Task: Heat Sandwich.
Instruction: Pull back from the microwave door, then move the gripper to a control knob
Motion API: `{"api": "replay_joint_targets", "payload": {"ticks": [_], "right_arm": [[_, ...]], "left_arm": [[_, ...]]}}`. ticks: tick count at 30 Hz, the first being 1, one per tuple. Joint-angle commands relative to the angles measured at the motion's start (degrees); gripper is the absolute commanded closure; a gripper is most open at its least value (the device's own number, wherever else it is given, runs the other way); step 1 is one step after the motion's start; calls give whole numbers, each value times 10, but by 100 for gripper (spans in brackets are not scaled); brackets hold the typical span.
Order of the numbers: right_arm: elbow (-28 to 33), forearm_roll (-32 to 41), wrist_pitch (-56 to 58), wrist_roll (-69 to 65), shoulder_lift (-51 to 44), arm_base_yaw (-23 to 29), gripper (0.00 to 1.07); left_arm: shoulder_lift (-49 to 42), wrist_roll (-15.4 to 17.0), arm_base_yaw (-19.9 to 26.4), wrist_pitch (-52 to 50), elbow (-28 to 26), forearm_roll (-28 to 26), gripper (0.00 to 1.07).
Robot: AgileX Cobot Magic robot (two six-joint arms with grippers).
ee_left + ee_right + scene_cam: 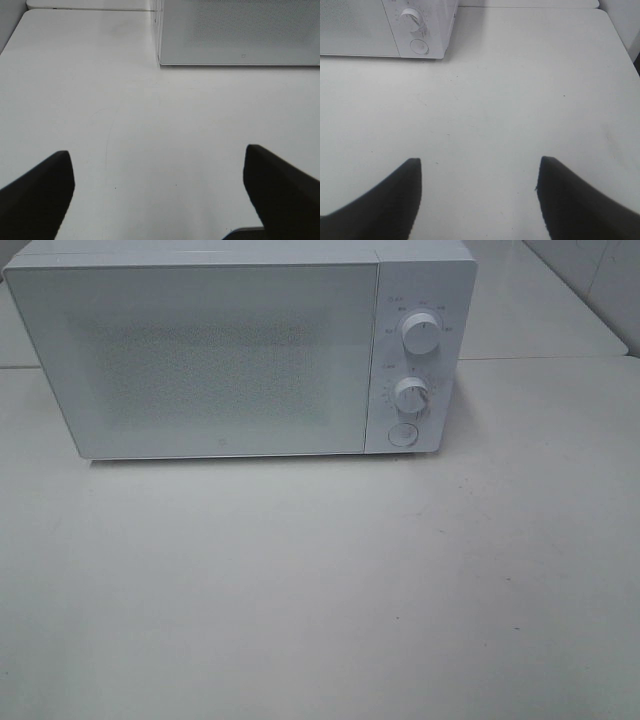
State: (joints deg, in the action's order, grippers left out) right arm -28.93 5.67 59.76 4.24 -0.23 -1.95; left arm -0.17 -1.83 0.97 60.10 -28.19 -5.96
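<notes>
- Exterior high view: bare white tabletop [320, 590] fills the near part. At its far edge stands a white microwave [220, 350] with its door shut. On the panel at its right end sit an upper knob [421, 333], a lower knob [411, 396] and a round button [402, 434]. Neither arm shows here.
- Left wrist view: the left gripper [156, 150] is nearest, its two dark fingers [40, 195] spread wide over bare tabletop with nothing between them. The microwave's door corner lies well beyond the jaws.
- Right wrist view: the right gripper [480, 159] has its jaws apart and empty above the tabletop. The microwave's knob and button end lies well beyond them.
- The sandwich shows in no view, so its place relative to either pair of jaws cannot be told.
</notes>
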Motion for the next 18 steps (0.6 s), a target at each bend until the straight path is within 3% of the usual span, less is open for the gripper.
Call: {"api": "replay_joint_targets", "payload": {"ticks": [1, 18], "right_arm": [[1, 0, -3, -5, -13, 1, 43], [1, 34, -11, -35, -9, 1, 40]], "left_arm": [[-13, 2, -3, -9, 1, -5, 23], [-13, 2, -3, -9, 1, -5, 23]]}}
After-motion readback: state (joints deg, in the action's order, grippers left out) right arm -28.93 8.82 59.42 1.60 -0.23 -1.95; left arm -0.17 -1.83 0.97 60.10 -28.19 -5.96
